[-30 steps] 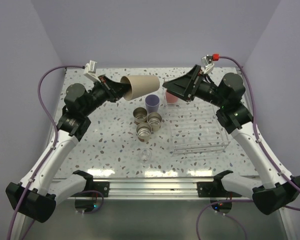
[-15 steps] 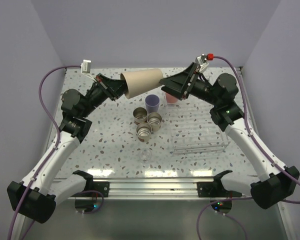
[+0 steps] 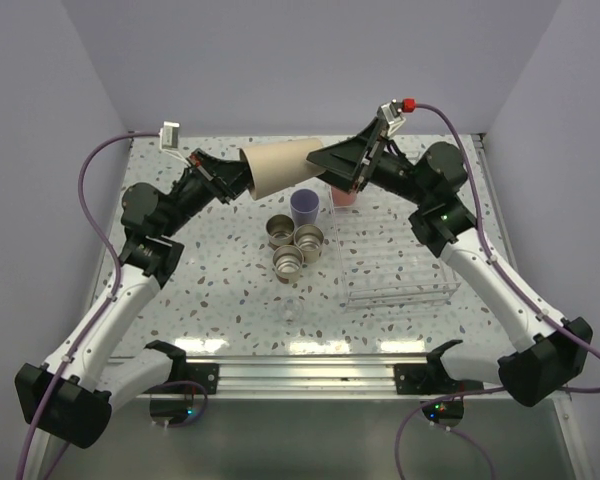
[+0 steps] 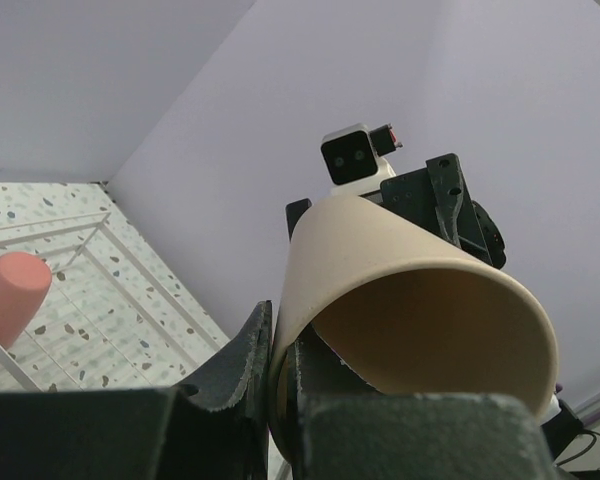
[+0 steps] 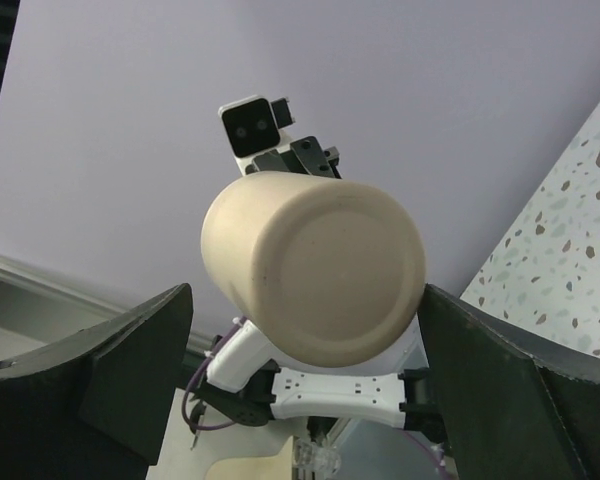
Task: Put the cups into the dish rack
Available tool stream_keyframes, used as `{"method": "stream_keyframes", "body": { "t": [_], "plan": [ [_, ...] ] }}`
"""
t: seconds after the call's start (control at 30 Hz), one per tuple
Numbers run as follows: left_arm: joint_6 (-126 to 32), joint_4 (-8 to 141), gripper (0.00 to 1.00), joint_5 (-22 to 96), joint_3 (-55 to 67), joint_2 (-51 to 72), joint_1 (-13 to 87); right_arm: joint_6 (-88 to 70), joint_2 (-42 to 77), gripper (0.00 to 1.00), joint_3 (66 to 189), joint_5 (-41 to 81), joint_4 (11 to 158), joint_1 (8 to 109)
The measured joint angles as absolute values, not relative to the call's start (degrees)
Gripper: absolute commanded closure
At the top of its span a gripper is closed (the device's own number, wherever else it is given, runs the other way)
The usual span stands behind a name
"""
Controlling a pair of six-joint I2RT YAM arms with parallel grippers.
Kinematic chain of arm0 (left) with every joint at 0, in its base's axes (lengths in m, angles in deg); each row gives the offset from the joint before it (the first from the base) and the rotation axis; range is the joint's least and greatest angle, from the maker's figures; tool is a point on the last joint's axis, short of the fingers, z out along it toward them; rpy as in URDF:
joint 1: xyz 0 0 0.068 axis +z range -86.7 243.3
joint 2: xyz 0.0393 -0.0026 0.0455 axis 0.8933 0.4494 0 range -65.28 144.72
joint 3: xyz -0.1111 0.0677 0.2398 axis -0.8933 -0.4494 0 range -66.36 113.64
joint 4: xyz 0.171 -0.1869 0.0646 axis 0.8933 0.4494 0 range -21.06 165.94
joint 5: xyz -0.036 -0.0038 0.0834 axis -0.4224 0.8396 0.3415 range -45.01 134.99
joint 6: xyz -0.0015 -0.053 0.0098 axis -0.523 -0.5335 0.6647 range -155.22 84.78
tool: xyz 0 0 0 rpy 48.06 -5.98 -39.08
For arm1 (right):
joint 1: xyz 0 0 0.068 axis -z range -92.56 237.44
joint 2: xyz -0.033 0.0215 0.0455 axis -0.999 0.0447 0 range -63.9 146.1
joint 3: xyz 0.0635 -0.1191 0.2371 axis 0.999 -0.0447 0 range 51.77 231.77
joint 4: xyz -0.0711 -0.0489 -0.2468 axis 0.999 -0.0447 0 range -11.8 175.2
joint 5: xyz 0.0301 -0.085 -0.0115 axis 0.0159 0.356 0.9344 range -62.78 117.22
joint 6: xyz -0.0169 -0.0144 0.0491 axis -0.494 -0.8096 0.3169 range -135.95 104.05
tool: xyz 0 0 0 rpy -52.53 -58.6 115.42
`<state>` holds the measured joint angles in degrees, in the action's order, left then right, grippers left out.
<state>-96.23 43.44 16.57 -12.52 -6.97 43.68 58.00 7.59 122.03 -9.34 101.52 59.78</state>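
Observation:
My left gripper (image 3: 242, 178) is shut on the rim of the tan cup (image 3: 280, 166) and holds it on its side high above the table, base toward the right. In the left wrist view one finger (image 4: 242, 355) is outside the wall of the tan cup (image 4: 420, 290) and one is inside. My right gripper (image 3: 330, 160) is open, its fingers (image 5: 130, 370) on either side of the cup's base (image 5: 320, 270). The pink cup (image 3: 343, 195) stands upside down in the clear dish rack (image 3: 400, 262). The lavender cup (image 3: 304, 207) and three silver metal cups (image 3: 292, 245) stand on the table left of the rack.
A small clear glass piece (image 3: 294, 312) lies on the speckled table (image 3: 210, 270) in front of the metal cups. Lavender walls close in the back and both sides. The rack's wire-like walls (image 4: 130, 270) and the pink cup (image 4: 10, 295) show low in the left wrist view.
The left arm has lifted the tan cup higher and a little to the right. The right gripper has risen and moved left, so its open fingers now flank the cup's base.

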Motion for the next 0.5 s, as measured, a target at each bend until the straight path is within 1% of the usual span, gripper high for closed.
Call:
{"method": "stream_keyframes", "body": {
  "t": [0.2,0.23,0.3,0.4,0.43,0.5],
  "plan": [
    [-97.52,41.52,1.00,16.37,-13.83,-6.99,43.72,58.94,8.96,0.12,122.51,-8.75,103.36,58.99],
    [-97.66,41.30,1.00,16.28,-13.92,-6.99,43.72,59.12,9.20,0.15,122.54,-8.53,103.57,58.82],
    [-97.79,40.73,1.00,16.19,-14.25,-7.02,43.72,59.33,9.64,0.16,122.75,-8.29,103.97,58.45],
    [-98.22,40.21,1.00,15.93,-14.60,-7.02,43.74,59.55,10.12,0.24,123.06,-8.14,104.21,57.90],
    [-98.27,40.06,1.00,15.71,-14.60,-6.99,43.74,59.57,10.25,0.36,123.10,-8.09,104.25,57.75],
    [-98.51,39.86,1.00,15.58,-14.62,-7.02,43.85,59.86,10.41,0.51,123.19,-7.99,104.73,57.42]
  ]
}}
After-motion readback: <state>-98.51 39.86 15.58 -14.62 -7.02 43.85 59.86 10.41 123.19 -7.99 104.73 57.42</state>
